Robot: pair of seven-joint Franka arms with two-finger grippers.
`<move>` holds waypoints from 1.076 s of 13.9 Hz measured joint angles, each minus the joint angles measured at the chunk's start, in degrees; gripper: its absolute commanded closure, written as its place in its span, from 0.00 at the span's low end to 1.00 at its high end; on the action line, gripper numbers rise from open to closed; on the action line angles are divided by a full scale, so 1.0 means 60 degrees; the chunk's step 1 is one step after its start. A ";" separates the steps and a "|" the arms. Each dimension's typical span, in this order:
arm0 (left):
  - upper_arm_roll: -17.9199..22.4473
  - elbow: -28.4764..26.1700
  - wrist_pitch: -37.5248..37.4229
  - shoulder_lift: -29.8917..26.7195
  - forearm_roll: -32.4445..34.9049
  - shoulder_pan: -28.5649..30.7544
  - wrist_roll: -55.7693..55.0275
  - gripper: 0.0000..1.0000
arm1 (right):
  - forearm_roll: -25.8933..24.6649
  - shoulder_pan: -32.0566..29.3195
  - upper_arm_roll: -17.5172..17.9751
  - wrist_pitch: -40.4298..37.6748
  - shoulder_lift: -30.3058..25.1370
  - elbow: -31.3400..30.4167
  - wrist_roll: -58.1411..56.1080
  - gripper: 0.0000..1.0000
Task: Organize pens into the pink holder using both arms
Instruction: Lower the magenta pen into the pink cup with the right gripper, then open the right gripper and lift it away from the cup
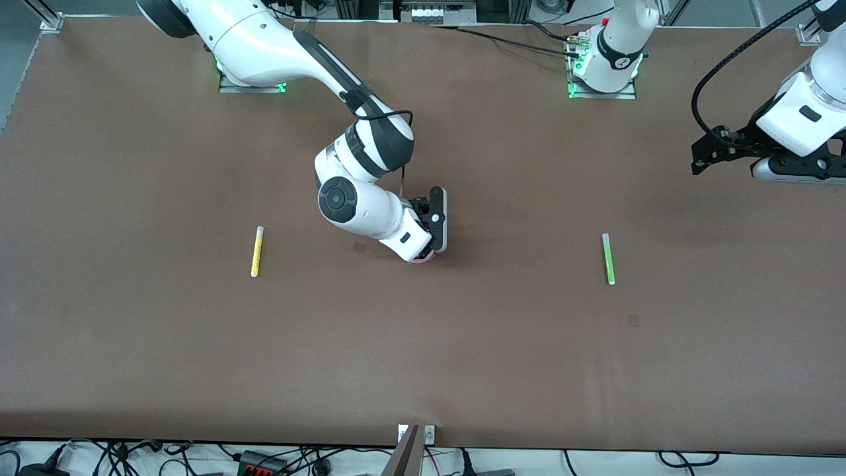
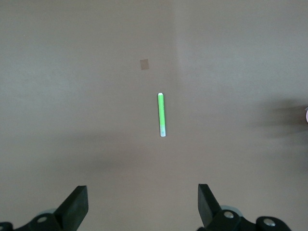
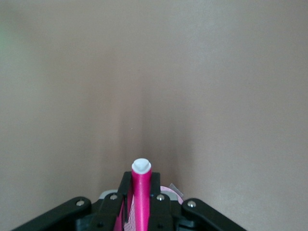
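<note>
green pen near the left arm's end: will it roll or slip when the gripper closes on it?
Probably rolls if nudged sideways: the green pen looks slim and round, lying flat on the bare table. Likely stiff and light, being short and straight. The open left gripper hangs above it, so a grip across the barrel seems safest.

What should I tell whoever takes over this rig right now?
Right gripper: shut on the pink pen, over the holder mid-table.
Left gripper: open, waiting in the air at the left arm's end, above the green pen.
Yellow pen: flat on the table toward the right arm's end.
Purple pen: not visible.
Done: pink pen picked up.
Left: drop pink in, then green and yellow.
</note>
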 measured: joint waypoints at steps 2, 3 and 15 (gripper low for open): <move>0.0000 0.0006 -0.0005 0.0000 0.0000 -0.0004 0.0000 0.00 | -0.0001 -0.0015 -0.0005 0.0063 0.0069 -0.0004 0.0002 0.00; 0.0000 0.0007 -0.0009 0.0000 0.0000 -0.0007 0.0000 0.00 | 0.0000 -0.0019 -0.0006 0.0106 0.0086 -0.0007 0.0008 0.00; 0.0000 0.0181 -0.0245 0.0025 0.0000 -0.0016 0.0000 0.00 | -0.0013 0.0151 -0.0155 -0.0409 -0.1024 0.0505 0.3930 0.00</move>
